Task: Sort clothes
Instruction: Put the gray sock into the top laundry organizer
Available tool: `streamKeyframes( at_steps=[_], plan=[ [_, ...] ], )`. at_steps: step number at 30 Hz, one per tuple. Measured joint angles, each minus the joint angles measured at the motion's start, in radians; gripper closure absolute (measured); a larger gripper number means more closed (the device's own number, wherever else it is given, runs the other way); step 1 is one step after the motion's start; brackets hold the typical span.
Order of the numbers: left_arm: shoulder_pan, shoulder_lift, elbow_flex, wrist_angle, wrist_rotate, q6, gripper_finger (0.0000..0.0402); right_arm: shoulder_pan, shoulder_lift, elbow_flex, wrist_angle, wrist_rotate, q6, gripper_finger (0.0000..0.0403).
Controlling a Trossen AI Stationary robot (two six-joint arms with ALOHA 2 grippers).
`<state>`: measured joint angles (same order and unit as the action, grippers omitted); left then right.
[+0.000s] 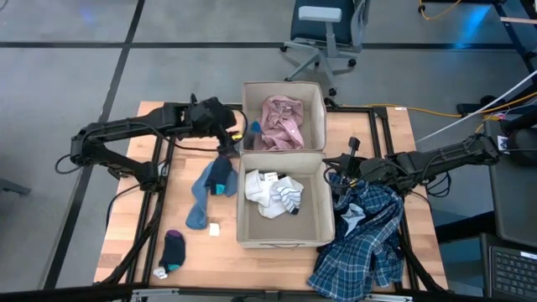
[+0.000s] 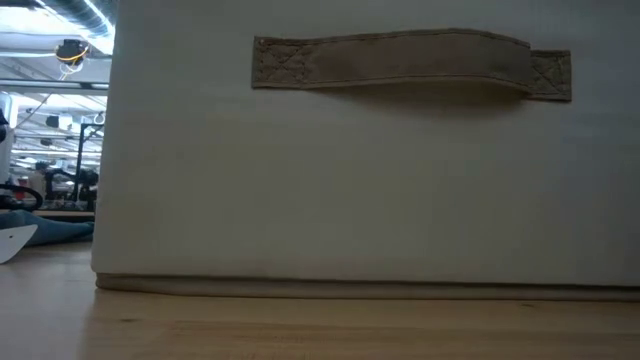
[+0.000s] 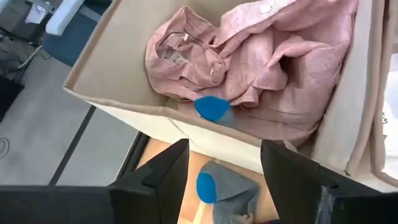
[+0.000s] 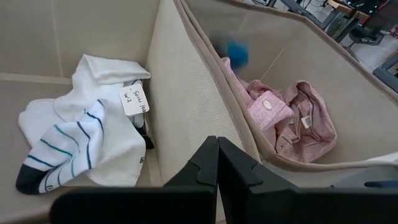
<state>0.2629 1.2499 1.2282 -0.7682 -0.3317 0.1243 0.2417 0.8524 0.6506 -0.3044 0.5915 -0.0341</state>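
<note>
My left gripper [image 3: 224,171] stands open just left of the far bin [image 1: 248,91]; a grey sock [image 3: 227,191] with blue toe is dropping inside the bin. It looks light and limp, so I would pinch a bunched fold. My right gripper [image 4: 217,163] is closed, holding nothing.

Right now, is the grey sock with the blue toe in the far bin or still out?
In. It is still falling by the pink shirt inside the far bin, blue toe of the grey sock showing; the open left claw hovers just left of the rim.
</note>
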Motion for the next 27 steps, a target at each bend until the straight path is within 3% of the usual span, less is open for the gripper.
streamKeyframes(
  at_steps=[7,15,27],
  plan=[
    [0.015,-0.001,-0.011,-0.122,-0.022,-0.048,0.0215,0.000,0.000,0.000,-0.001,0.000,0.003,0.0395],
    [0.077,0.000,-0.166,-0.155,-0.031,-0.129,0.0215,0.000,0.000,0.000,-0.003,0.000,0.000,0.0395],
    [0.128,0.000,-0.407,0.148,0.074,-0.177,0.0215,0.000,0.000,0.000,-0.003,0.000,0.001,0.0395]
  ],
)
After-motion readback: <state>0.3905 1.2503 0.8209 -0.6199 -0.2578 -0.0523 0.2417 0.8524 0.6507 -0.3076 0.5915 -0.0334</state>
